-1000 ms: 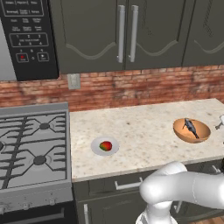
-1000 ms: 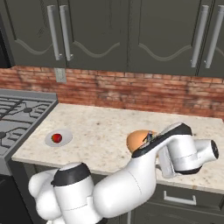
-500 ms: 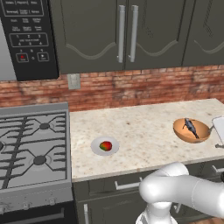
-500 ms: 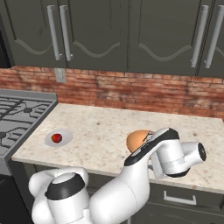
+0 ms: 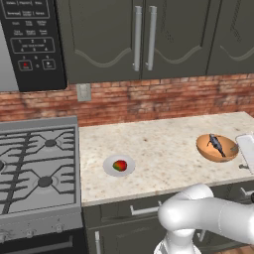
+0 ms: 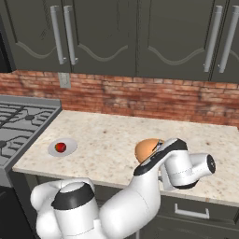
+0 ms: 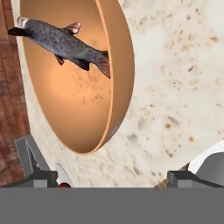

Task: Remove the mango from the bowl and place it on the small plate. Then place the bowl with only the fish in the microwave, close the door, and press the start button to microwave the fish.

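One bowl (image 5: 217,148), orange-brown, on the right end of the speckled counter (image 5: 163,149); near side partly hidden behind the arm's elbow in the right base view (image 6: 148,149). Holds the fish (image 5: 216,143), dark grey-blue, lying across the inside; seen whole in the hand view (image 7: 61,42). No fruit inside.

One mango (image 5: 119,165), red with a green patch, on the small plate (image 5: 109,169), left part of the counter, near the stove (image 5: 37,168); well apart from the bowl. Same pair small and hard to detail in the right base view (image 6: 59,147).

One microwave (image 5: 31,42), upper left, cut off by the frame; black control panel visible, door not made out.

One gripper (image 7: 111,179), just beside the bowl's near rim; two dark tips spread wide apart, nothing between them, bowl not touched as far as can be told.

Dark cabinets (image 5: 144,37) above a brick backsplash (image 5: 163,96).
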Available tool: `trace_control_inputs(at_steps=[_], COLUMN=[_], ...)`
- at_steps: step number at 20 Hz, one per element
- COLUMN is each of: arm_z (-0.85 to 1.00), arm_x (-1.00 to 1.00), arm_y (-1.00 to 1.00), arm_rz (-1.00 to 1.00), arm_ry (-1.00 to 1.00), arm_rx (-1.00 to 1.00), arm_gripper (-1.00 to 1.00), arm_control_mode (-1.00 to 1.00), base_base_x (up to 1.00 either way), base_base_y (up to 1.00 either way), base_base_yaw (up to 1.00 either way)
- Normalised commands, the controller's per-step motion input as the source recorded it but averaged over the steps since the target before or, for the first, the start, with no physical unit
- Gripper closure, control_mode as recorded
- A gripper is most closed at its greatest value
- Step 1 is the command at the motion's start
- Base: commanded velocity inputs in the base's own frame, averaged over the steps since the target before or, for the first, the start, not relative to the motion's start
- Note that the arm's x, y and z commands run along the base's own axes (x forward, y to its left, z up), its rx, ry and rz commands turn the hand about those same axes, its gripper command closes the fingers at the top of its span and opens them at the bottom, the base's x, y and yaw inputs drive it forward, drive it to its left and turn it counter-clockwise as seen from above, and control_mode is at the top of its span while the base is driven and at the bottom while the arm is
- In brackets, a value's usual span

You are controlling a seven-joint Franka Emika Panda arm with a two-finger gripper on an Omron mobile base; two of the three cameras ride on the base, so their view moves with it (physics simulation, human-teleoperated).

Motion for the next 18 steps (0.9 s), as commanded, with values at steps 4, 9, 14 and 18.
trace_control_inputs(at_steps=[4, 9, 14, 18], arm_z=[-0.32, -0.25, -0.02, 0.0], arm_x=[0.07, 0.11, 0.15, 0.19], arm_y=[-0.06, -0.05, -0.04, -0.02], arm_rz=[0.0, 0.0, 0.0, 0.0], arm_ry=[0.06, 0.04, 0.01, 0.03], arm_rx=[0.04, 0.05, 0.06, 0.06], arm_gripper=[-1.0, -1.0, -1.0, -1.0], arm_control_mode=[-1.0, -1.0, -1.0, -1.0], base_base_x=[0.0, 0.0, 0.0, 0.0], base_base_y=[0.0, 0.0, 0.0, 0.0], base_base_yaw=[0.0, 0.0, 0.0, 0.0])
